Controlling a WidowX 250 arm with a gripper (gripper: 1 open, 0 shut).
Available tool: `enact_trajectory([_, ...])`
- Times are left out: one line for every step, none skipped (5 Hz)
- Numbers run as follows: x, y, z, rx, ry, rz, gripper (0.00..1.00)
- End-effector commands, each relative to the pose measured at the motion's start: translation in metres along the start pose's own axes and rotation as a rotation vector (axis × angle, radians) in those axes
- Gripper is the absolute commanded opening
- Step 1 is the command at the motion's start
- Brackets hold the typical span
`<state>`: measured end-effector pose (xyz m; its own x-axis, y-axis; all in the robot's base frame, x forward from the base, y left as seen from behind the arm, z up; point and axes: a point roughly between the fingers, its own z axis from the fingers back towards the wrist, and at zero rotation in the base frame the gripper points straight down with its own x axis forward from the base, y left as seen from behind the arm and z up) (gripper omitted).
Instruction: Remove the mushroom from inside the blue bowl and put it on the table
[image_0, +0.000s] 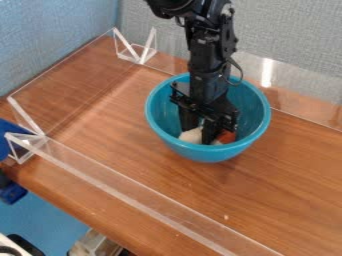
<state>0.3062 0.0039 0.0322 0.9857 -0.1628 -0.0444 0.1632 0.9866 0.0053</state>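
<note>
The teal-blue bowl (163, 110) stands on the reddish wood table (100, 110), right of centre. The black arm comes straight down into it. My gripper (202, 127) is low inside the bowl, its dark fingers closed around the mushroom (195, 133). The mushroom lies on the bowl's floor. Its cream stem shows to the left of the fingers and a bit of its red-brown cap to the right. The fingers hide the middle of the mushroom.
Low clear acrylic strips (100, 172) border the table along the front and left. Triangular brackets stand at the back left (131, 45) and the left edge (27, 143). A grey wall rises behind. Bare wood lies left of and in front of the bowl.
</note>
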Motion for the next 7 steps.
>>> enact_trajectory([-0.0085, 0.0076, 0.0014, 0.004, 0.012, 0.015, 0.00])
enact_trajectory([-0.0095, 0.0071, 0.0039, 0.008, 0.008, 0.009, 0.00])
enact_trajectory([-0.0105, 0.0064, 0.0056, 0.012, 0.004, 0.003, 0.00])
enact_trajectory([-0.0114, 0.0057, 0.0072, 0.015, 0.000, -0.004, 0.00])
enact_trajectory([-0.0124, 0.0048, 0.0090, 0.019, -0.003, -0.012, 0.00])
enact_trajectory([-0.0132, 0.0031, 0.0100, 0.021, -0.005, -0.021, 0.00])
enact_trajectory([-0.0138, 0.0010, 0.0104, 0.023, -0.006, -0.030, 0.00])
